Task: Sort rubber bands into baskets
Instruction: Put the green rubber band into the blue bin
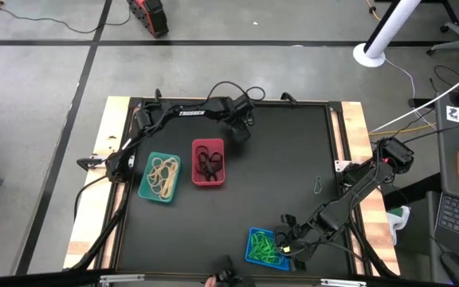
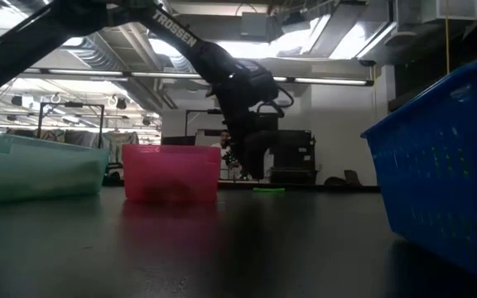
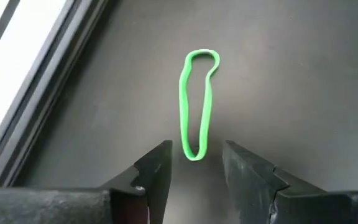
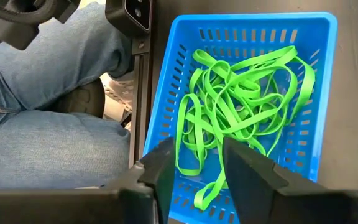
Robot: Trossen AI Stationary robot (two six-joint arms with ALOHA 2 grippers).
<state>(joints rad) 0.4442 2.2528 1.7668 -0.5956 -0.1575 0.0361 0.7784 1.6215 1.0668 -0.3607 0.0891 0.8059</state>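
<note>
My left gripper (image 1: 241,129) hangs near the table's far edge, beyond the red basket (image 1: 207,163); it also shows in the low view (image 2: 251,170). It is open, a little above the table. A green rubber band (image 3: 197,102) lies flat on the table below it, one end between the two fingertips (image 3: 194,158); it also shows in the low view (image 2: 269,189). My right gripper (image 4: 194,158) is open over the blue basket (image 4: 166,74), which holds a heap of green bands (image 4: 241,106) at the table's near edge (image 1: 265,247). The teal basket (image 1: 159,177) holds tan bands; the red basket holds black bands.
Another thin loop (image 1: 317,186) lies alone on the dark mat toward the right. A raised rail (image 3: 48,87) runs along the table's far edge beside the left gripper. A person's legs in jeans (image 4: 48,106) are just beyond the near edge by the blue basket.
</note>
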